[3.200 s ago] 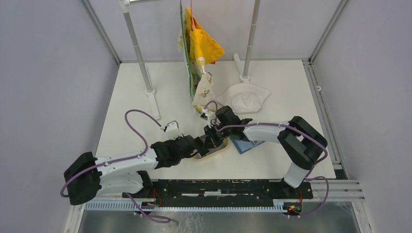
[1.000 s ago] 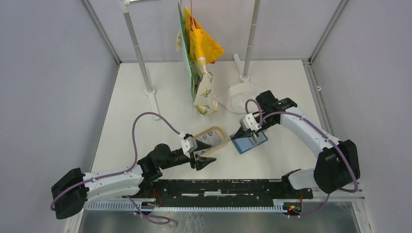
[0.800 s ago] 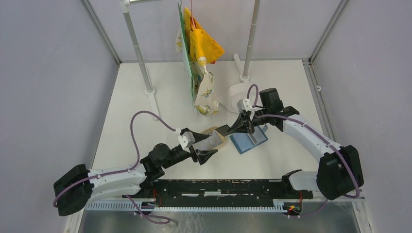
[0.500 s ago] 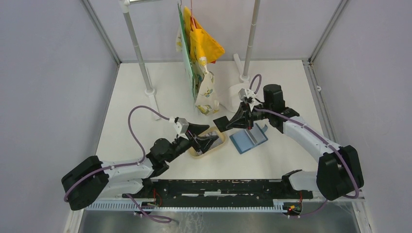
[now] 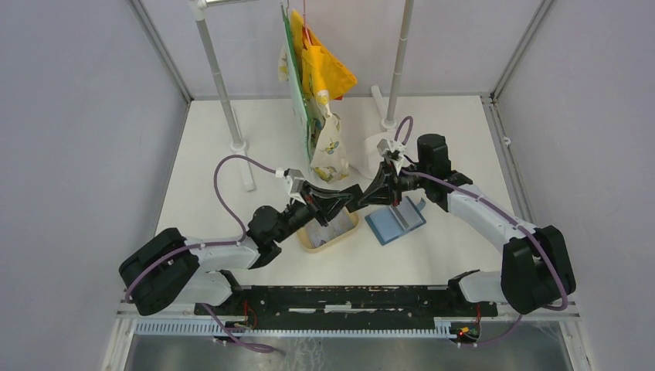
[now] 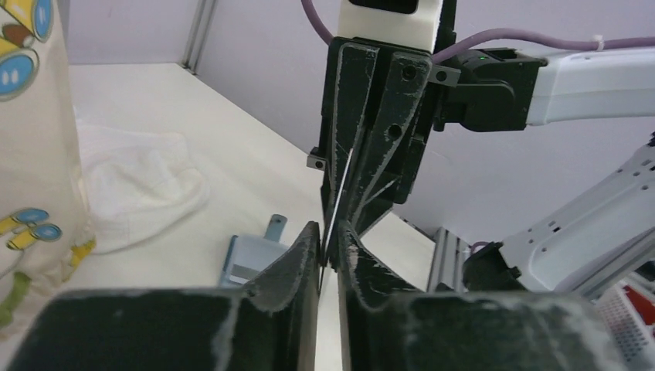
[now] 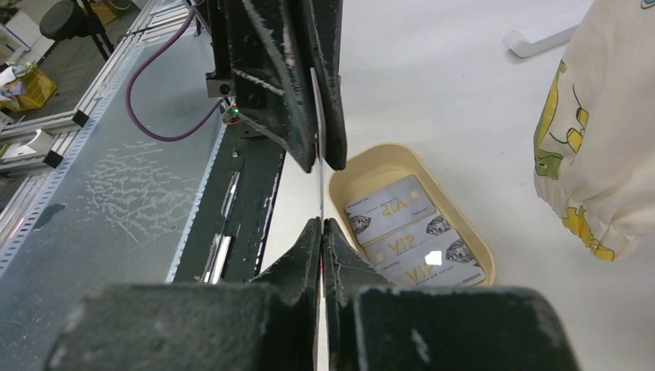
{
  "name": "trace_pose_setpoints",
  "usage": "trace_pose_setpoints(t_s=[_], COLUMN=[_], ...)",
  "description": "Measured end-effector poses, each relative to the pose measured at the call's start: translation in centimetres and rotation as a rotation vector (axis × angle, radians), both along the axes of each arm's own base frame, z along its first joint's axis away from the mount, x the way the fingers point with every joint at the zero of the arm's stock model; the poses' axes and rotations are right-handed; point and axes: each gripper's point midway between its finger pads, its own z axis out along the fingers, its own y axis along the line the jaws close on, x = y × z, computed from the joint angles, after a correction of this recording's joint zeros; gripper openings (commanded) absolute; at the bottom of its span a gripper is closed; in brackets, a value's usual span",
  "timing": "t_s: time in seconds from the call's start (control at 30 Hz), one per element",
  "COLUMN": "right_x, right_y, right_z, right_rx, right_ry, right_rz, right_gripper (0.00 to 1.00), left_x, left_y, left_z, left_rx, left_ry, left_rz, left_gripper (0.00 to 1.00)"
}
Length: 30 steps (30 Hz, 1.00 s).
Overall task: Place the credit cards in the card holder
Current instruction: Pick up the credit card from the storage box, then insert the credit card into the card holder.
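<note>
Tan tray (image 7: pixel 384 147) sits mid-table (image 5: pixel 216 154), toward near edge. Credit cards (image 7: pixel 402 232) w/ gold VIP print lie flat & overlapped inside it; at least two, exact count unclear. Blue card holder (image 5: pixel 394 222) lies flat just beside tray, on the side of table's right edge.

Both arms meet in air over far side of tray. One credit card (image 6: pixel 341 193) is held edge-on btwn them, clear of table.
- right gripper (image 7: pixel 321 224): fingers pressed together on one end of card, a firm pinch.
- left gripper (image 6: pixel 329 228): fingers bracket the opposite end w/ a narrow slit showing. Can't tell if pads actually bite.

Why so: looks like a tool-to-tool pass. A thin card lying flat in a tray gives poor purchase, so prob it gets lifted by whatever edge is reachable. It is then re-gripped in air for a better hold & orientation. Card stands on edge, one end toward each tool, so both can pinch its flat faces w/o fouling each other.

Judgement: step = regrip, early in task. Cards remain in tray, and no card is seen going into holder; its slot isn't visible. Next move needs left pinch sure before right lets go, else card drops. Card prob stiff but slick.

White cloth (image 6: pixel 131 185) toward far edge & printed fabric (image 5: pixel 320 147) hanging above are not involved.
</note>
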Motion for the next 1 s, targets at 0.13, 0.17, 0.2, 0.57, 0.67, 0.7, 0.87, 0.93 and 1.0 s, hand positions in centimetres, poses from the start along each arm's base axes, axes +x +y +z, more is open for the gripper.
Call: trace_pose_setpoints(t_s=[0.13,0.17,0.2,0.57,0.67,0.7,0.87,0.93,1.0], right_x=[0.1,0.1,0.3,9.3,9.6,9.5,8.6,8.6,8.4], right_y=[-0.1,-0.1,-0.2,-8.9,-10.6,-11.1,-13.8,-15.0,-16.0], right_z=[-0.1,-0.3,-0.6,-2.3,-3.4,-4.2,-8.9,-10.7,-12.2], right_rx=[-0.002,-0.008,-0.019,-0.401,-0.473,-0.501,-0.628,-0.68,-0.725], right_ry=[-0.001,0.001,-0.013,-0.379,-0.389,-0.371,-0.238,-0.185,-0.136], right_rz=[-0.002,-0.006,-0.016,-0.473,-0.513,-0.524,-0.57,-0.589,-0.6], right_gripper=[0.37,0.45,0.5,0.84,0.83,0.83,0.83,0.82,0.81], left_x=[0.2,0.1,0.3,2.3,1.3,1.0,0.7,1.7,2.3], left_y=[-0.5,-0.6,-0.5,-0.1,-0.7,-1.0,-3.4,-4.5,-5.4], left_z=[0.1,0.0,-0.2,-6.5,-9.1,-9.5,-8.8,-8.6,-9.2], left_rx=[-0.016,-0.023,-0.03,-0.005,0.055,0.069,0.076,0.069,0.07], left_ry=[0.012,0.022,0.041,0.486,0.609,0.628,0.724,0.76,0.792], left_rz=[-0.051,-0.069,-0.076,0.019,0.097,0.115,0.188,0.22,0.234], left_gripper=[0.02,0.02,0.02,0.02,0.02,0.02,0.02,0.02,0.02])
